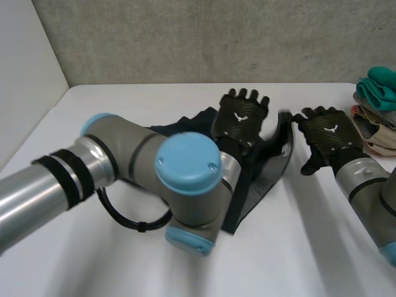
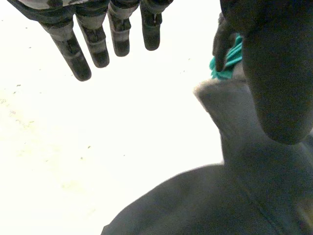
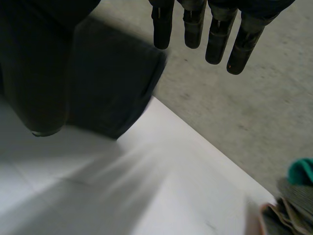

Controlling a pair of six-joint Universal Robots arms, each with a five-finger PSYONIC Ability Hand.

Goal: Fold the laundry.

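Note:
A dark cloth [image 1: 263, 176] lies crumpled on the white table [image 1: 297, 253], partly hidden by my left arm. My left hand [image 1: 241, 116] hovers over the cloth's far part with fingers [image 2: 78, 58] straight and thumb spread wide; it is open. One edge of the cloth [image 2: 234, 196] rises up beside that thumb. My right hand [image 1: 328, 131] is just right of the raised edge, its fingers [image 3: 215, 39] straight and apart from the thumb, holding nothing. The dark cloth [image 3: 112, 83] lies beside the right thumb.
A pile of laundry [image 1: 376, 105] with a teal piece [image 2: 229, 61] on top sits at the table's right edge, close to my right hand; it also appears as a heap [image 3: 288, 210] past the right hand. A grey wall stands behind the table.

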